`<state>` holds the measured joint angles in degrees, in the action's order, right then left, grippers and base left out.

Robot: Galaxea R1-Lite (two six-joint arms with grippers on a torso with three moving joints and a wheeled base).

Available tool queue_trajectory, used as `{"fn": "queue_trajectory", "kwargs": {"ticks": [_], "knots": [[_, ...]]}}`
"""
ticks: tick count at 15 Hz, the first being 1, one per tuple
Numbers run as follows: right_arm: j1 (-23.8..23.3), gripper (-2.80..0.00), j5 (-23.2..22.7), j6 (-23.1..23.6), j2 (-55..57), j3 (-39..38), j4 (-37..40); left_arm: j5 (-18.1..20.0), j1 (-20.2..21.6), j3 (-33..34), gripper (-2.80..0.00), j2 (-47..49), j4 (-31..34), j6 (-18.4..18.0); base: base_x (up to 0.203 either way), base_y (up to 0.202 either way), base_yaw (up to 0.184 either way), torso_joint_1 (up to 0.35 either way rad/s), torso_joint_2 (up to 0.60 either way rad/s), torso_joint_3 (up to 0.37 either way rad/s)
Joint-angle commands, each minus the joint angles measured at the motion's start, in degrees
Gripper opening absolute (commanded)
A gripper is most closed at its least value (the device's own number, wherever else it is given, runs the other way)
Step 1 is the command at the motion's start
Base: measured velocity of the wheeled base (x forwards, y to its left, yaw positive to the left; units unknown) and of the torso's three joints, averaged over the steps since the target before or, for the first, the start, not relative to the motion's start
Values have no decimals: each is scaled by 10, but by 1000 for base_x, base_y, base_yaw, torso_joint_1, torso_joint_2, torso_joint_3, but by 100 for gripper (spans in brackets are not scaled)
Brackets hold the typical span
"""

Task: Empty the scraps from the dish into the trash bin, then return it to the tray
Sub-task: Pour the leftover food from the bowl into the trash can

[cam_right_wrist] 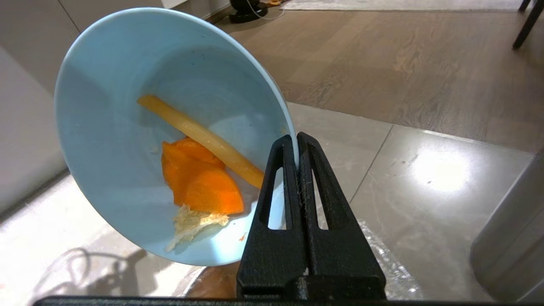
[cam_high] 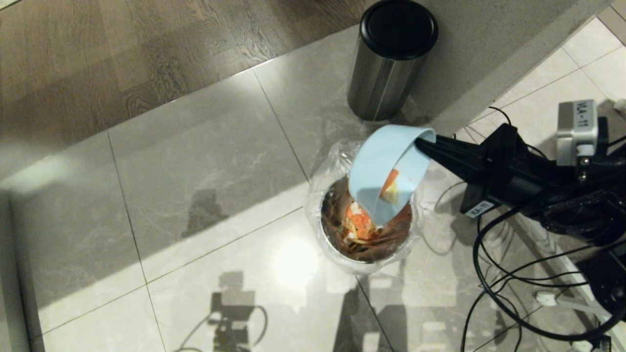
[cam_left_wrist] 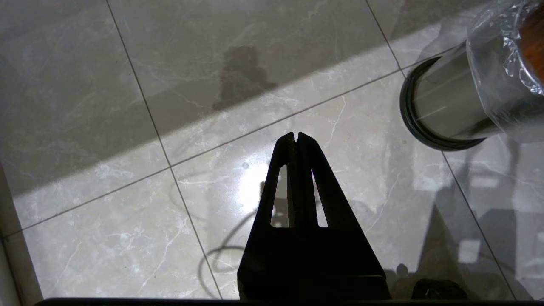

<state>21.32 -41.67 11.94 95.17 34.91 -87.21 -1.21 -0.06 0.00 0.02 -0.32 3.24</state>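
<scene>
While the right gripper (cam_high: 421,143) pinches the dish (cam_high: 386,171) by its rim, jaws closed flat on the thin wall with one finger inside and one outside, the relation that matters is dish mouth versus bin mouth: the dish hangs steeply tilted directly above the trash bin (cam_high: 337,244), lower lip over the bin's opening, gripped edge uppermost and toward the robot's right. Some scraps (cam_right_wrist: 199,178) cling inside the dish, namely orange carrot slices, a long pale yellow strip and a ragged whitish bit near the low lip; more orange and pale pieces already lie in the bin's coppery interior. Judgement: the pour is partway, and more tilt about the gripped rim looks needed to shed the rest. The right arm is the only one near; the left gripper (cam_left_wrist: 296,137) hangs shut and empty over bare floor tiles, with the lined bin off to one side in its wrist view. A second steel bin with a black lid (cam_high: 391,58) stands just beyond, unlined. Not visible: the tray, in any view; the bin's far inner wall, covered by the dish; the bin's base in the head view.
</scene>
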Motion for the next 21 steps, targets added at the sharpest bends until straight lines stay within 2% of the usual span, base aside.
{"fn": "queue_trajectory", "kwargs": {"ticks": [1, 5, 6, 8, 9, 15, 21], "knots": [[-6, -280, -3, -7, 1, 7, -27, 0, 0, 0, -280, 1, 0, 1, 0, 0, 0, 0, 0, 0], [-6, -280, -5, -44, 1, 52, -27, 0, 0, 0, -280, 1, 0, 0, 0, 0, 0, 0, 0, 0], [-6, -280, -22, -45, 1, 65, -27, 0, 0, 0, -280, 1, 0, 0, 0, 0, 0, 0, 0, 0], [-6, -280, -91, -43, -1, 87, -27, 0, 0, 0, -280, 1, 0, 1, 0, 0, 0, 0, 0, 0], [-5, -280, -99, -43, -2, 89, -27, 0, 0, 0, -280, 0, 0, 0, 0, 0, 0, 0, 0, 0], [-3, -280, -114, -55, -12, 98, -27, 0, 0, 0, -280, 1, 0, 0, 0, 0, 0, 0, 0, 0], [-6, -280, -114, -120, -26, 122, -27, 0, 1, 0, -280, 1, 0, 0, 0, 0, 0, 0, 0, 0]]}}
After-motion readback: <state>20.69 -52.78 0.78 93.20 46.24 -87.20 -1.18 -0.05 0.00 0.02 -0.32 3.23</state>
